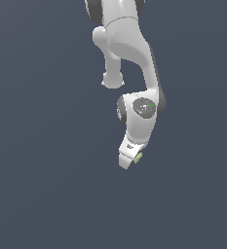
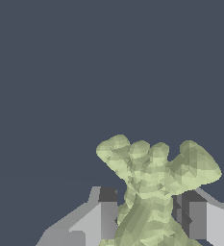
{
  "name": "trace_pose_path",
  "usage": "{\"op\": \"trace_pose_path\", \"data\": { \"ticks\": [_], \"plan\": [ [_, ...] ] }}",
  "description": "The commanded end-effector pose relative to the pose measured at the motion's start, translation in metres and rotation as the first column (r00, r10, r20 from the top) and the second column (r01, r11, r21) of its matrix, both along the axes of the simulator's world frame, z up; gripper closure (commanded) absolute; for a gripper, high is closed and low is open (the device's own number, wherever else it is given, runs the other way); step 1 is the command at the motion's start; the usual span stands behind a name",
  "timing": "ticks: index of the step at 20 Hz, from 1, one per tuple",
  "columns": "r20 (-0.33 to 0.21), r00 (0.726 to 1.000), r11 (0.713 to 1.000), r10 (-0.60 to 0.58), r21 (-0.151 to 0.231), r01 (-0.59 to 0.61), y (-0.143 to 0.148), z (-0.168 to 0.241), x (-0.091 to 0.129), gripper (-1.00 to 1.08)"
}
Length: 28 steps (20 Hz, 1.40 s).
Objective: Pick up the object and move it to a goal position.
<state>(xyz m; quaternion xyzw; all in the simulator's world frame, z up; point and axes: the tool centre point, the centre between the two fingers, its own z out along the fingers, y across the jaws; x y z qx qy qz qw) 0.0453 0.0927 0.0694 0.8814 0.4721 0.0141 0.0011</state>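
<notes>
The white robot arm (image 1: 134, 63) hangs down over a flat dark grey-blue floor (image 1: 42, 185). At its end is the gripper (image 1: 130, 160), tilted a little.

In the wrist view, the gripper (image 2: 152, 214) has its two fingers (image 2: 106, 211) close together, with the object (image 2: 154, 178) pinched between them. The object is pale yellow-green and lumpy. Its thin middle sits between the fingers, and one wide, bumpy end (it looks a bit like a small hand) sticks out past the tips.

In the exterior view, the object (image 1: 138, 157) shows only as a tiny green dot at the gripper's side.

Only the plain floor lies around the gripper.
</notes>
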Motion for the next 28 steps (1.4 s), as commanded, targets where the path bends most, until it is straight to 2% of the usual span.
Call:
{"op": "trace_pose_path", "data": {
  "ticks": [1,8,15,22,28],
  "plan": [
    [0.014,0.999,1.0,0.03,0.005,-0.03,-0.001,0.016,0.006,1.08],
    [0.068,0.986,0.988,0.15,0.021,-0.152,-0.005,0.076,0.025,1.08],
    [0.131,0.95,0.956,0.284,0.034,-0.29,-0.008,0.146,0.044,1.08],
    [0.195,0.892,0.905,0.409,0.039,-0.423,-0.01,0.218,0.059,1.08],
    [0.252,0.822,0.844,0.51,0.036,-0.535,-0.012,0.283,0.069,1.08]
  ]
}}
